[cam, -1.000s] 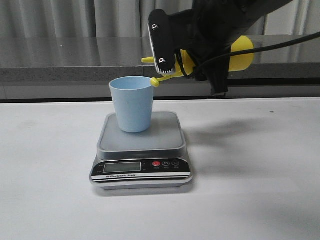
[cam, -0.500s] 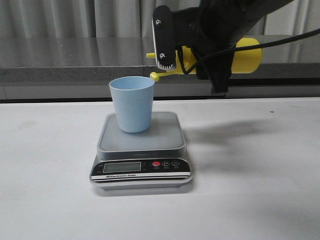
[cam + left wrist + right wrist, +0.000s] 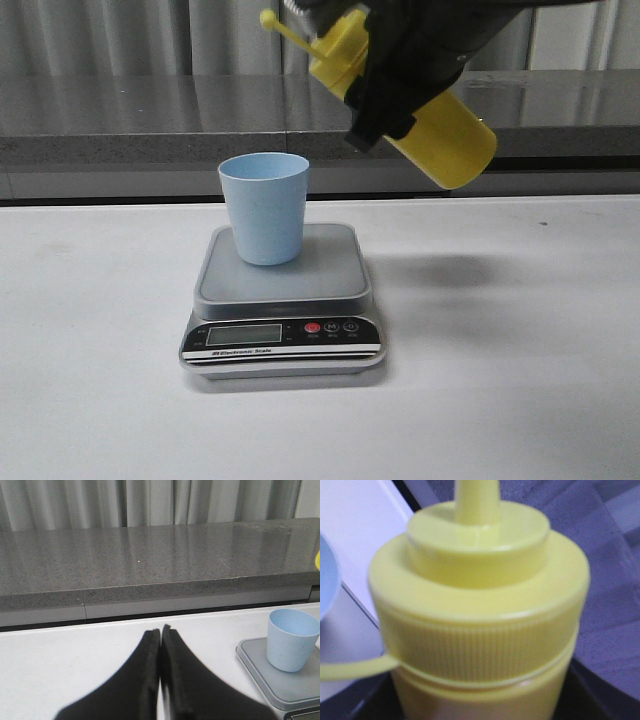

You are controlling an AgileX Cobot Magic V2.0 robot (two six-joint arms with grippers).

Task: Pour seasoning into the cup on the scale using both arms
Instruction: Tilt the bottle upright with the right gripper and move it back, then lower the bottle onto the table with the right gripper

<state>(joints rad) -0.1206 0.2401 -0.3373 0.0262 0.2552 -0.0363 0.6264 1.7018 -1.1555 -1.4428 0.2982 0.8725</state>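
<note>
The light blue cup (image 3: pixel 264 207) stands upright on the silver-grey scale (image 3: pixel 283 300). My right gripper (image 3: pixel 400 75) is shut on the yellow seasoning bottle (image 3: pixel 440 130) and holds it in the air, up and to the right of the cup, tilted with its nozzle pointing up-left and its base down-right. The bottle's ribbed cap (image 3: pixel 480 610) fills the right wrist view. My left gripper (image 3: pixel 160 630) is shut and empty, high over the table to the left of the scale (image 3: pixel 280 680) and cup (image 3: pixel 291 640). It is out of the front view.
A grey stone ledge (image 3: pixel 150 125) runs along the back of the white table (image 3: pixel 500 380). Curtains hang behind it. The scale's black panel has an LCD (image 3: pixel 243 335) and a red button (image 3: pixel 313 327).
My right gripper has risen and turned the bottle from lying nozzle-left over the cup's rim to nozzle up-left, away from the cup. The cup and scale have not moved.
</note>
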